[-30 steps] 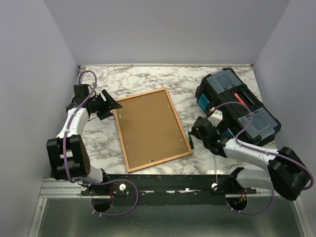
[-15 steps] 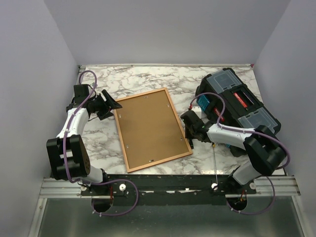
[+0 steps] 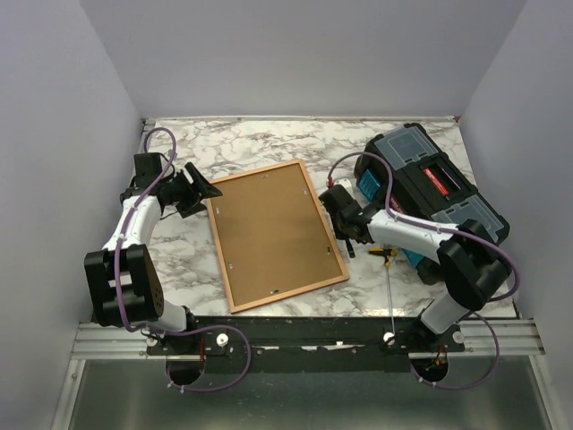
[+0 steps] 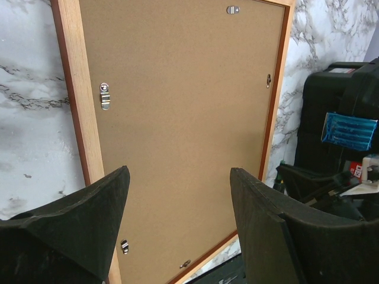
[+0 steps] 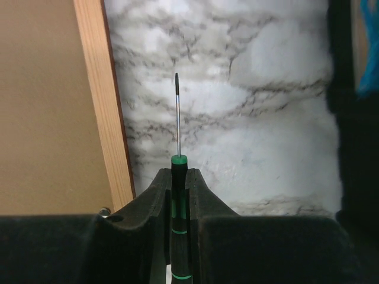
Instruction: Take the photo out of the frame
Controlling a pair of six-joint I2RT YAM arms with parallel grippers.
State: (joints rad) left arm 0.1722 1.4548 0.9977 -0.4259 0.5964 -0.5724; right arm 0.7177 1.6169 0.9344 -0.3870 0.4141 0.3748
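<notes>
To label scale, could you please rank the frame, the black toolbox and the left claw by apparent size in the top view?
Largest: frame and black toolbox, too alike to rank, the toolbox partly behind the right arm.
Smallest: left claw.

A robot laboratory cell is shown; a marble-patterned table (image 3: pixel 269 143) is enclosed by plain lilac walls (image 3: pixel 295 54); a left arm (image 3: pixel 130 224) and a right arm (image 3: pixel 421 235) are bolted to a metal rail (image 3: pixel 89 340) at its near edge.
</notes>
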